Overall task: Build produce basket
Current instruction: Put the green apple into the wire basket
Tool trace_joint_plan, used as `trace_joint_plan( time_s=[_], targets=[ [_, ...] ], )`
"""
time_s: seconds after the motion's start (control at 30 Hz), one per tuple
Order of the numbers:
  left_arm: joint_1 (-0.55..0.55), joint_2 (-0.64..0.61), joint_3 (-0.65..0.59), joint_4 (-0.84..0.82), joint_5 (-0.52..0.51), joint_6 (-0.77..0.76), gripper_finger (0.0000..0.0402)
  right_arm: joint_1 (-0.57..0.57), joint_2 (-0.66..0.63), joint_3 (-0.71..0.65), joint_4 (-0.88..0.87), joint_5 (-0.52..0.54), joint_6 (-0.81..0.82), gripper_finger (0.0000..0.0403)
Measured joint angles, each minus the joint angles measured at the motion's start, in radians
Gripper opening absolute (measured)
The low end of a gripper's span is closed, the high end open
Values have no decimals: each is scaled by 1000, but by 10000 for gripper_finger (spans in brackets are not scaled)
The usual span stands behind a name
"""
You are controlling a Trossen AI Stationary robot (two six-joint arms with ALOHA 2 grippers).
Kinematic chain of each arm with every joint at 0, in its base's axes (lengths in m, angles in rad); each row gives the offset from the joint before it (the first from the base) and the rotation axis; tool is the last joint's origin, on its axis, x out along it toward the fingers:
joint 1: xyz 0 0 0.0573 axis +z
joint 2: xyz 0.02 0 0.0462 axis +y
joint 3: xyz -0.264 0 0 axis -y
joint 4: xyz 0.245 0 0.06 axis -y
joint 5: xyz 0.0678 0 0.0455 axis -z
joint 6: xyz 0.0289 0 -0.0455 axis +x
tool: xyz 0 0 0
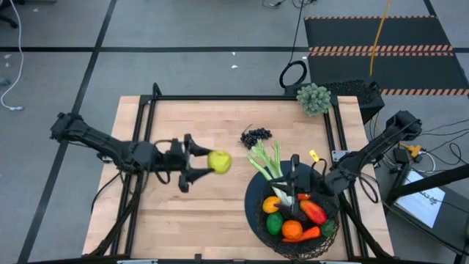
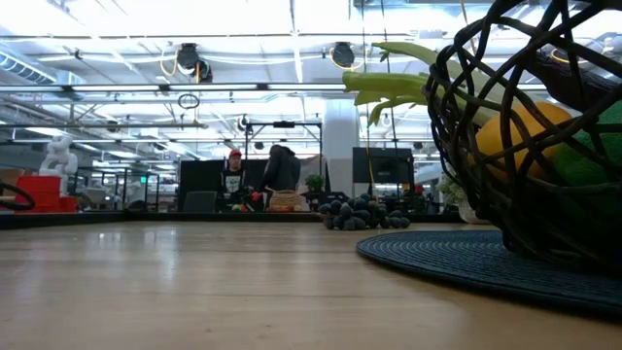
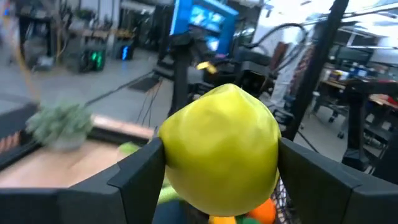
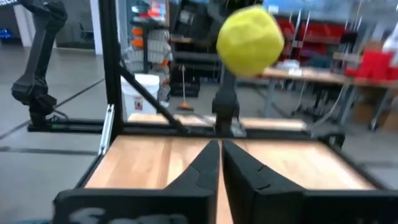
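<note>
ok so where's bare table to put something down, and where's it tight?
Free: the near-left table, between the left edge and the basket, and the far-left corner. A narrower bare strip lies between the grapes and the grey-green clump. Crowded: the near-right, where the basket is piled with produce and the shut right pincer hangs over it. Mid-table, the left pincer holds the apple aloft.

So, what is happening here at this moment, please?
The robot is filling the basket with toy produce. The left gripper holds a yellow-green apple above the middle of the table, left of the basket. The right gripper is shut and hangs over the basket, holding nothing. The celery, an orange, a mango and other pieces are already inside. The grapes lie on the table behind the basket.
</note>
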Motion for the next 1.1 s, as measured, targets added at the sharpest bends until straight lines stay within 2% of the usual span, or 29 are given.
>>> trace_joint_plan(
  time_s=[0.13,0.3,0.43,0.53,0.67,0.83,0.97,1.1],
  targets=[
    [-26,107,0,188,1,120,288,0,49,0,140,-3,-143,56],
    [-30,223,0,331,28,202,280,0,80,0,186,-3,-238,147],
    [-30,293,0,400,34,267,282,0,83,0,190,-4,-242,233],
    [-30,334,26,412,34,288,283,7,83,0,190,-19,-317,297],
    [-29,398,90,408,53,307,284,20,83,0,226,-60,-382,362],
    [-34,484,181,361,97,343,284,20,83,0,250,-86,-362,397],
    [-37,544,271,280,97,342,284,21,83,0,244,-166,-374,396],
    [-37,603,359,208,97,342,284,21,91,0,238,-164,-392,395]
  ],
)
